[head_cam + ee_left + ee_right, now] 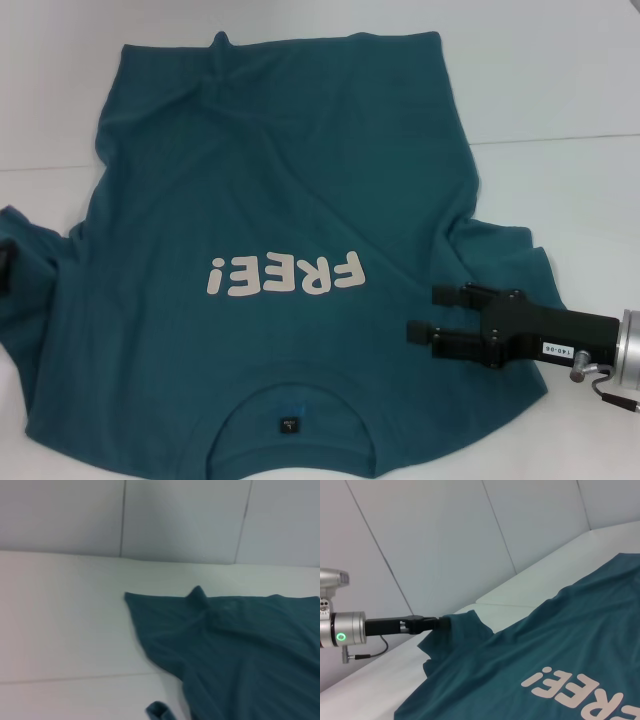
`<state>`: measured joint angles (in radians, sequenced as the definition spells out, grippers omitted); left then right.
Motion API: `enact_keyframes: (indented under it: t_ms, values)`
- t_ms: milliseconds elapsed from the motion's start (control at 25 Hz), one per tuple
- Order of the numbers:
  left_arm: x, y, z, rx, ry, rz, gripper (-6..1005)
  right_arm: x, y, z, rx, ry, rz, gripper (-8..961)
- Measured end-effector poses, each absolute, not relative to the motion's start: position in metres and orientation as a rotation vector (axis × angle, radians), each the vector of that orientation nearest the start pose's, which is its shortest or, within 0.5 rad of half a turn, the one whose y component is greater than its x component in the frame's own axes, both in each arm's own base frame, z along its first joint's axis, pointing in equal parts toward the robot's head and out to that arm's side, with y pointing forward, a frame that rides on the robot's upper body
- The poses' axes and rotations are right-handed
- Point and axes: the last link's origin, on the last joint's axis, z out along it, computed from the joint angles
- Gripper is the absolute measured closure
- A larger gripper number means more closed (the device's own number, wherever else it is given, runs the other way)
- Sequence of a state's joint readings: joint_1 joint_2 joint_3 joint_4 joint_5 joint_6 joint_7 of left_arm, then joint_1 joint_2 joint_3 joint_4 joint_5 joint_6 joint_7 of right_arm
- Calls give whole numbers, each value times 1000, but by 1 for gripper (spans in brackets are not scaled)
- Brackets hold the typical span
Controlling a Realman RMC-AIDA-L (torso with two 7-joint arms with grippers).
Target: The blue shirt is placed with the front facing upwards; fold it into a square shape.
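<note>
Neck label (289,425) end of the blue shirt (280,200) lies nearest, spread face-up on the white table (560,90). Right gripper (420,312) hovers over its right sleeve, fingers parted, holding nothing; left gripper (442,623) is pinched on the opposite sleeve. Risk: uneven pull bunches the already wrinkled cloth, skewing the fold.

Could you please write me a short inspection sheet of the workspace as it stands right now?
Surface: white table, seams visible.
Job's things: blue shirt spread front up, not yet folded, wrinkled, collar nearest the robot.
Clutter: nothing seen.
Grippers: right gripper open over the shirt beside its right sleeve; left gripper shut on the left sleeve edge.
Cables: thin cable by the left wrist.
Surroundings: white panelled walls.
</note>
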<state>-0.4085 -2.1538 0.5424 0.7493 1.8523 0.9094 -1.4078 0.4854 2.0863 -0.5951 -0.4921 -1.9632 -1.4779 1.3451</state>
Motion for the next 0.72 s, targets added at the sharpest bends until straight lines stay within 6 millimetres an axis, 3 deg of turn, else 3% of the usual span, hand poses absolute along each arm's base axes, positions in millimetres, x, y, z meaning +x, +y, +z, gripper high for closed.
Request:
enact_keyframes:
  t_ms: [720]
  values:
    - [-345,376,85,-1832,-788,-391,990,286,316,-21,-2554,891,833,70]
